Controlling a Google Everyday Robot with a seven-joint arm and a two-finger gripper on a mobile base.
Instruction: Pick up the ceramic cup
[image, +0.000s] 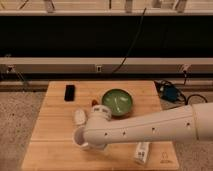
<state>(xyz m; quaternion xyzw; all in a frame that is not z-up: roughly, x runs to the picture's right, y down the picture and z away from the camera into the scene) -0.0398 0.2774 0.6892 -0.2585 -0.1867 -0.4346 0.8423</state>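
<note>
Wooden tabletop (45, 150) in front of a dark wall with cables running along a rail; speckled floor either side. On the table I see a black phone-like slab (69, 92) at the back left, a green bowl (117, 102) near the middle, a small white object (80, 116) just left of the arm's end, something small and red (93, 102) beside the bowl, and a white bottle (142, 152) lying near the front edge. My arm comes in from the right and ends low over the front-left part of the board; the gripper (89, 142) is under the wrist housing, so I cannot tell how wide it stands or whether it has anything. The ceramic cup (79, 139) peeks out as a white rim at the left of the arm's end, touching or right against it, mostly covered. My judgement: the grasp step is in hand. To do it well I would keep the wrist steady, let the close finish with one finger inside the mouth and one outside the wall, and not lift until the grip is firm, since glazed ceramic can slip. Lift straight up, slowly, keeping clear of the bowl and the bottle nearby.
</note>
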